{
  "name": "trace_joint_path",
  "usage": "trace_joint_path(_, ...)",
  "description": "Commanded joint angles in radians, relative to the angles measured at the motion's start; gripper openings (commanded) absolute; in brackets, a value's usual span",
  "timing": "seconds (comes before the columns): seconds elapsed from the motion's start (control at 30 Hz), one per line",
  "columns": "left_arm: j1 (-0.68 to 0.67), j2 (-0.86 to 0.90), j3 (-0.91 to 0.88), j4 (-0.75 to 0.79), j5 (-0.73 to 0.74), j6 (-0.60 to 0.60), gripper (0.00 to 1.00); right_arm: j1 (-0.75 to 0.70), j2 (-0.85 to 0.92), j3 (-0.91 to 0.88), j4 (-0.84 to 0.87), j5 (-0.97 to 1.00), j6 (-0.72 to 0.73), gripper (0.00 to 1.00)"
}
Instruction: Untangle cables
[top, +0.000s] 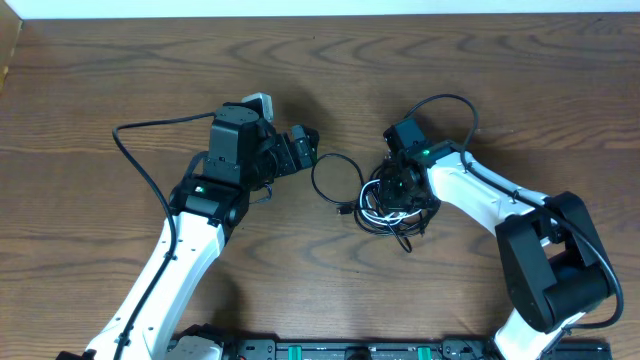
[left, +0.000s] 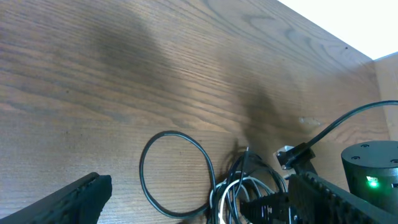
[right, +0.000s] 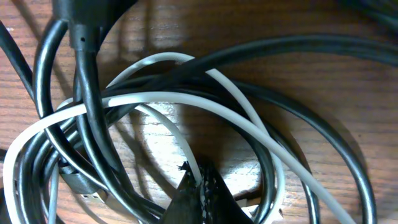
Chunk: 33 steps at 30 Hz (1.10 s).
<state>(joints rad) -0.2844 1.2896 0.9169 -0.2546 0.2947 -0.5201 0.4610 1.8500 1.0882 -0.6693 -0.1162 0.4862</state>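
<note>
The cables (top: 390, 205) lie in one knotted heap on the table (top: 120, 60), a little right of its middle; one white cord (right: 249, 126) winds through black strands (right: 93, 124) too tangled to count; one black loop (top: 315, 180) spreads open to the left of the heap. The right gripper (top: 403, 192) sits down in the heap, its two fingers (right: 199, 199) pressed together, whether on a strand I cannot tell; the left gripper (top: 303, 148) hangs just left of the loop, its two fingers (left: 68, 199) wide apart, holding nothing.
</note>
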Motion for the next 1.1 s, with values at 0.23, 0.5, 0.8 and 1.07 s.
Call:
trace_joint_path(0.23, -0.001, 0.004, 0.025, 0.001, 0.011, 0.010, 0.97, -0.007, -0.097, 0.030, 0.079, 0.249, -0.060, 0.01)
trace_joint_path(0.5, -0.001, 0.004, 0.025, 0.001, 0.011, 0.010, 0.97, 0.001, -0.097, 0.019, 0.105, 0.275, -0.240, 0.01)
trace_joint_path(0.8, -0.001, 0.004, 0.025, 0.001, 0.011, 0.010, 0.97, 0.003, -0.096, -0.063, 0.111, 0.242, -0.301, 0.03)
trace_joint_path(1.07, -0.001, 0.004, 0.025, 0.001, 0.011, 0.010, 0.97, 0.003, -0.096, -0.100, 0.225, 0.241, -0.301, 0.01)
